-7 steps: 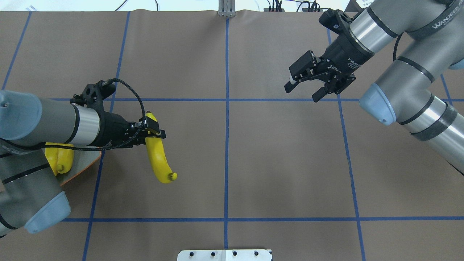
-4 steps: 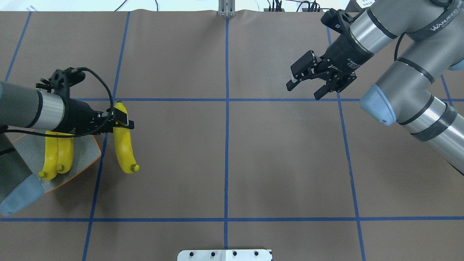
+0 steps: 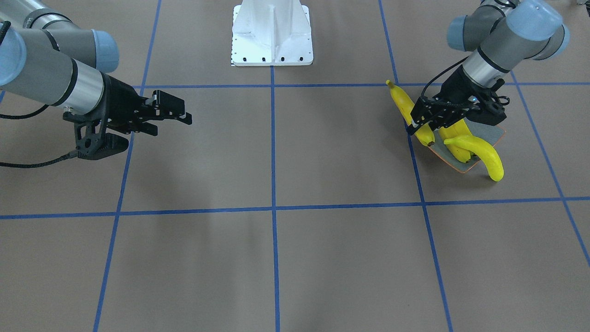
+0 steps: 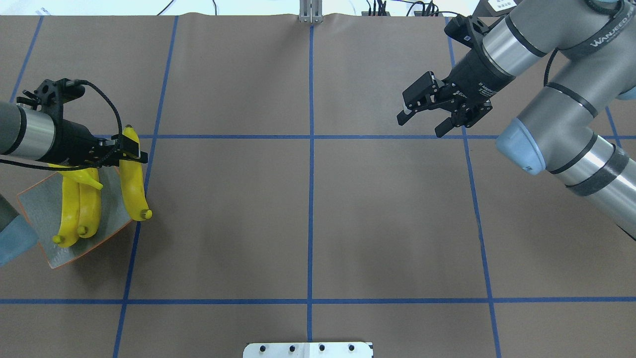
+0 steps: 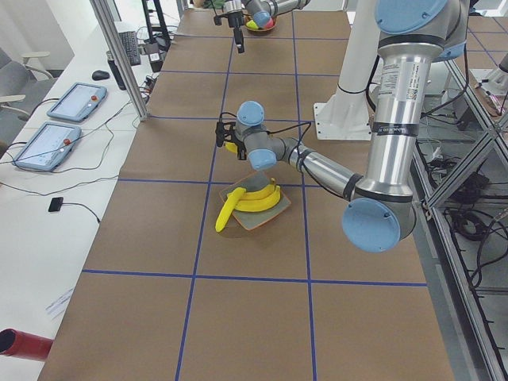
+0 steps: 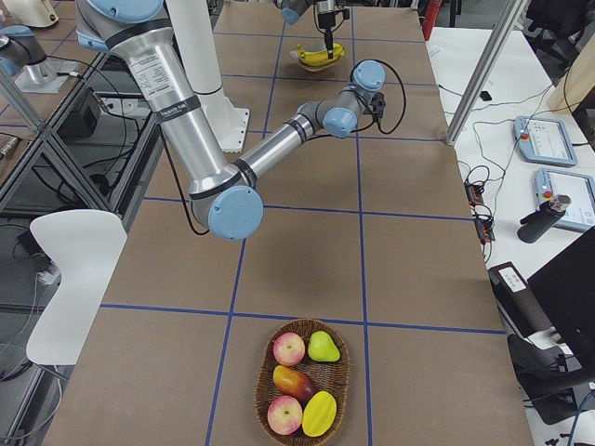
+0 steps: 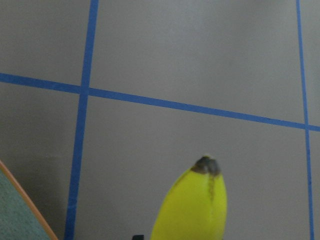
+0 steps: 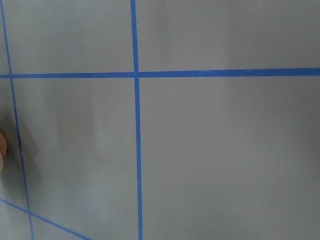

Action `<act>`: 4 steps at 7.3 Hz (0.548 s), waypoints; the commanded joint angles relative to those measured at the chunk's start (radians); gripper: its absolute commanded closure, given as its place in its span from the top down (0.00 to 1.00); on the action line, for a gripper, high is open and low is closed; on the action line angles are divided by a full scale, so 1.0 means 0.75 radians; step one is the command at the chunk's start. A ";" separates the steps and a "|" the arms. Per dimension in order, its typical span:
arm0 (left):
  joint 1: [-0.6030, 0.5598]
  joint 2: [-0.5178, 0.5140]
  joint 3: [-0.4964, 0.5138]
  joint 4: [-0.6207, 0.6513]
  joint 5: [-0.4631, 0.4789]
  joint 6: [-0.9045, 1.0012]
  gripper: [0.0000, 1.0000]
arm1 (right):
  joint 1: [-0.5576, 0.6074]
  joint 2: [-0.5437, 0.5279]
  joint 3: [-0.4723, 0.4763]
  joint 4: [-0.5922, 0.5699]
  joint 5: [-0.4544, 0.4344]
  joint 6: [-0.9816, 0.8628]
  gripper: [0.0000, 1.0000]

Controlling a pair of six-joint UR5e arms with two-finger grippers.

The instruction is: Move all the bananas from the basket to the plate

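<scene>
At the left edge of the overhead view, the left gripper (image 4: 130, 155) is clamped across the upper part of a bright yellow, smooth, curved banana (image 4: 134, 191). Its stem end points toward the bottom of the frame. The fruit lies over the right rim of the squarish, shallow, grey-green speckled plate (image 4: 37, 211) with a thin orange-brown edge, and whether it touches the dish cannot be told. In the left wrist view the fruit's dark tip shows at bottom centre and a corner of the dish sits in the lower left. Left of the clamped one, two bananas (image 4: 69, 214) lie side by side on the plate. In the front-facing view a fourth banana (image 3: 481, 152) lies across them, its far end reaching past the rim at the right of the frame. In the upper right of the overhead view, the right gripper (image 4: 421, 124) hovers over the brown paper-covered table (image 4: 223, 223) with its fingers apart and nothing between them. At the bottom centre of the right-side view stands a round woven wicker basket (image 6: 263, 386), holding red apples, a red-orange mango, a green pear and a yellow fruit.
</scene>
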 commanded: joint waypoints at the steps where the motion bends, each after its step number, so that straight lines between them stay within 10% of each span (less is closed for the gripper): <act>1: -0.026 0.002 0.037 -0.001 -0.001 0.035 0.00 | -0.004 -0.005 0.000 0.000 -0.032 0.001 1.00; 4: -0.061 0.000 0.131 -0.001 0.001 0.212 0.00 | -0.025 -0.005 -0.012 0.002 -0.055 0.003 1.00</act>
